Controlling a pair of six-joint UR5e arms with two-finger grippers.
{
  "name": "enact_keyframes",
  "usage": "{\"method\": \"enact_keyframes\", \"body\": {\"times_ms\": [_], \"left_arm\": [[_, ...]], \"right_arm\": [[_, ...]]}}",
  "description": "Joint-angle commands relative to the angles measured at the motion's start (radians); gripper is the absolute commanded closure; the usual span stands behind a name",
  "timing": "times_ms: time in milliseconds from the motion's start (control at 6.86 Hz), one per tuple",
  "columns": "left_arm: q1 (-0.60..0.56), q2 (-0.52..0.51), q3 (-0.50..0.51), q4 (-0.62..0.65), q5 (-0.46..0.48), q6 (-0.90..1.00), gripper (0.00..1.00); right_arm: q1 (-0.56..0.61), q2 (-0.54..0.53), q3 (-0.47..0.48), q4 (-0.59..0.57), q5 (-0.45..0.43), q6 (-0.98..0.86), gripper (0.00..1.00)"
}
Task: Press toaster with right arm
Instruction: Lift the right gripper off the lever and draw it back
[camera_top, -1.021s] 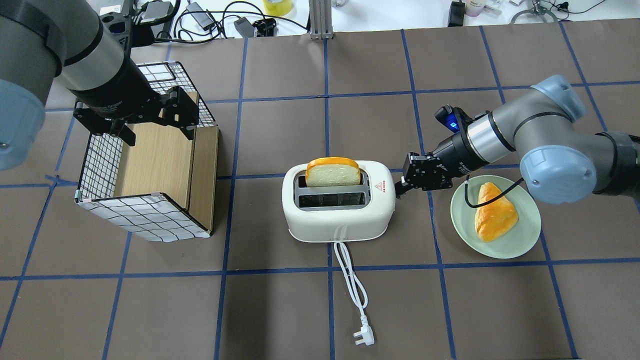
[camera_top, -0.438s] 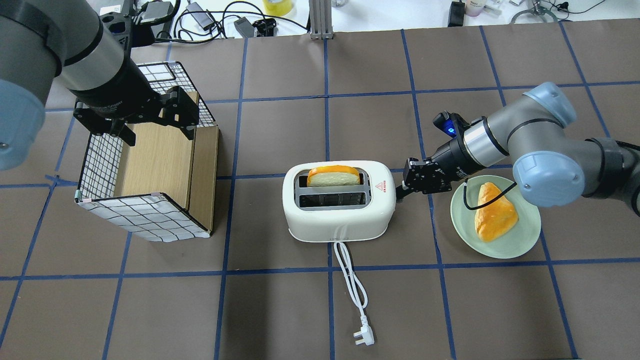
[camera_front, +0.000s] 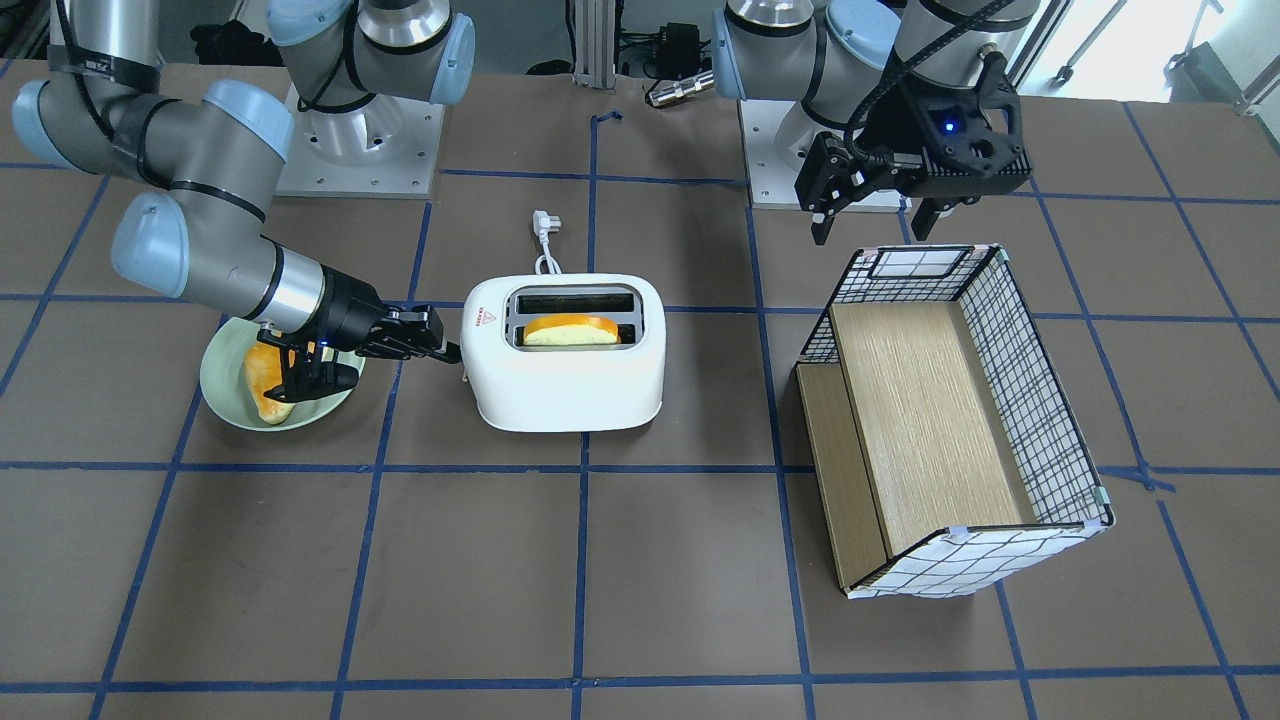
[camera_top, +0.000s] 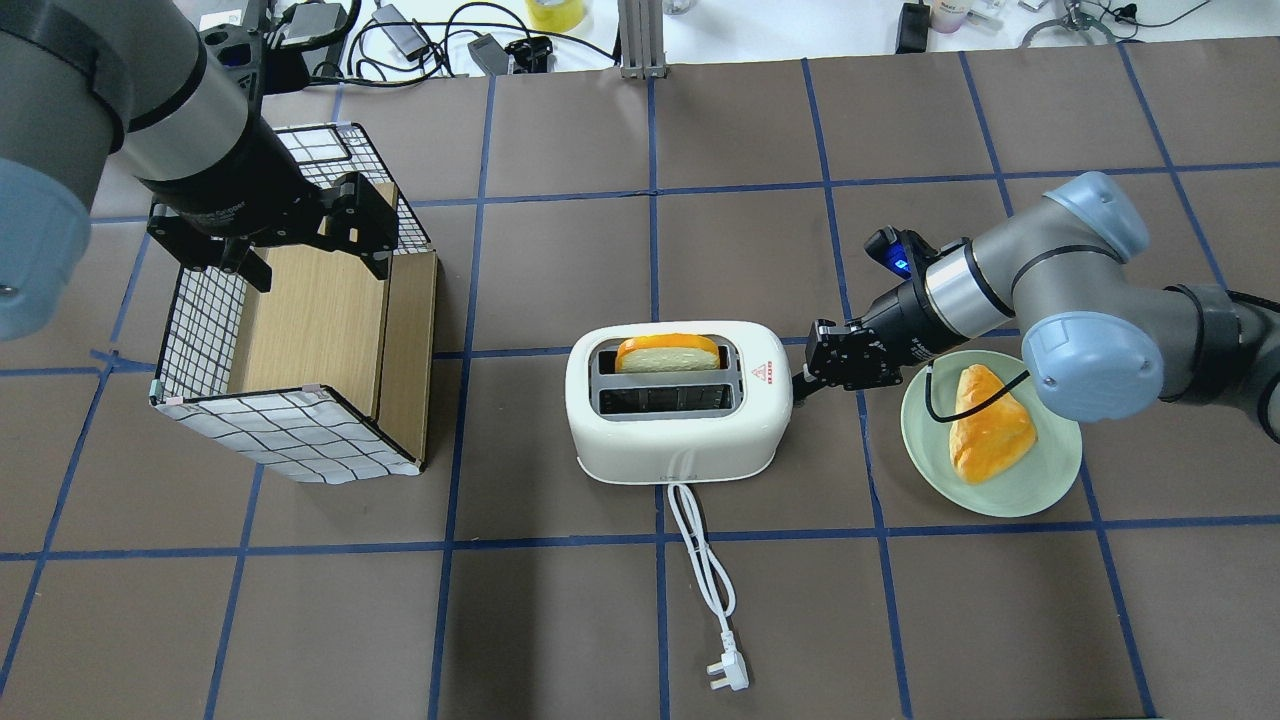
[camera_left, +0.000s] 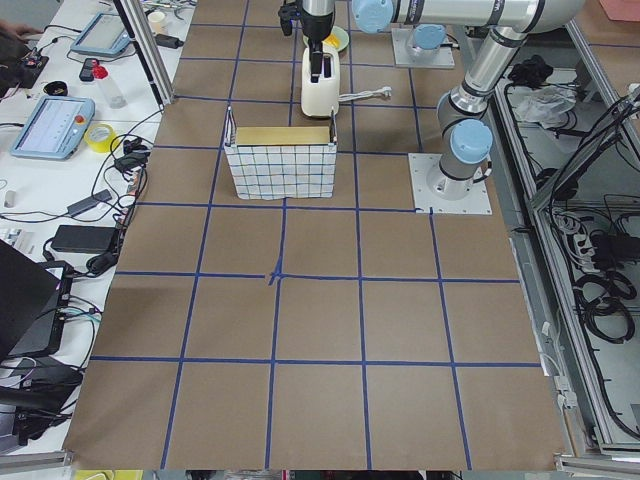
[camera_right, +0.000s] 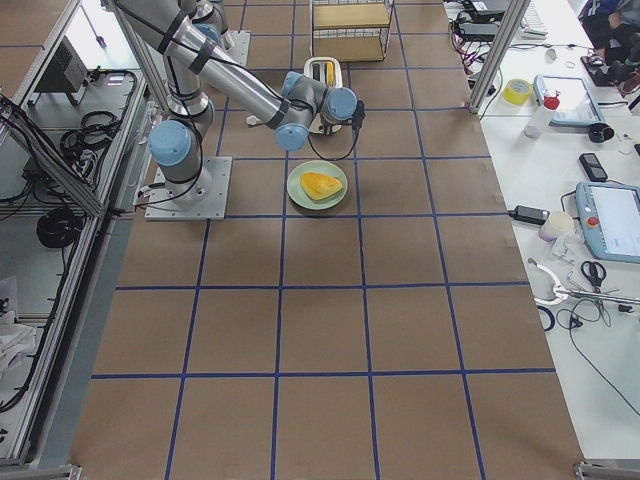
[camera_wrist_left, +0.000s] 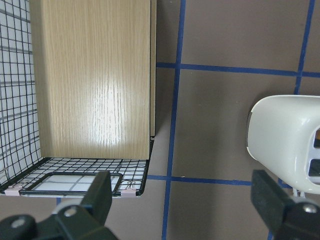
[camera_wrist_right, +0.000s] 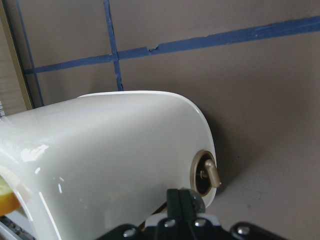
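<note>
The white toaster (camera_top: 678, 420) stands mid-table, with a red triangle sticker on top. A bread slice (camera_top: 667, 353) sits low in its far slot. My right gripper (camera_top: 800, 381) is shut, its fingertips pressed against the toaster's right end where the lever is. The front view (camera_front: 450, 353) shows the same. In the right wrist view the shut fingertips (camera_wrist_right: 182, 197) sit against the toaster's end (camera_wrist_right: 115, 145), beside a round brass fitting with a small lever sticking out. My left gripper (camera_top: 315, 262) is open and empty above the checkered box (camera_top: 320, 330).
A green plate (camera_top: 1045, 480) with a piece of bread (camera_top: 985, 425) lies under my right forearm. The toaster's white cord (camera_top: 700, 560) and plug (camera_top: 728, 675) run toward the near table edge. Cables and clutter line the far edge.
The bread slice has sunk from standing tall to low in the slot. My right gripper has dropped slightly at the toaster's end and the arm's elbow has lowered. The left arm has not moved.
</note>
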Motion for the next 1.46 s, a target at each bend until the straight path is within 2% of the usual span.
{"method": "enact_keyframes", "body": {"times_ms": [0,146,438,1021,1167,1312], "left_arm": [[0.0,0.0,0.0,0.0,0.001,0.0,0.0],[0.0,0.0,0.0,0.0,0.001,0.0,0.0],[0.0,0.0,0.0,0.0,0.001,0.0,0.0],[0.0,0.0,0.0,0.0,0.001,0.0,0.0],[0.0,0.0,0.0,0.0,0.001,0.0,0.0],[0.0,0.0,0.0,0.0,0.0,0.0,0.0]], "right_arm": [[0.006,-0.022,-0.031,0.006,-0.041,0.072,1.0],[0.013,-0.044,-0.083,0.046,-0.076,0.097,1.0],[0.049,-0.082,-0.238,0.22,-0.171,0.12,1.0],[0.092,-0.088,-0.722,0.63,-0.545,0.154,1.0],[0.113,-0.088,-0.774,0.652,-0.615,0.172,1.0],[0.159,-0.087,-0.777,0.644,-0.693,0.221,1.0]]}}
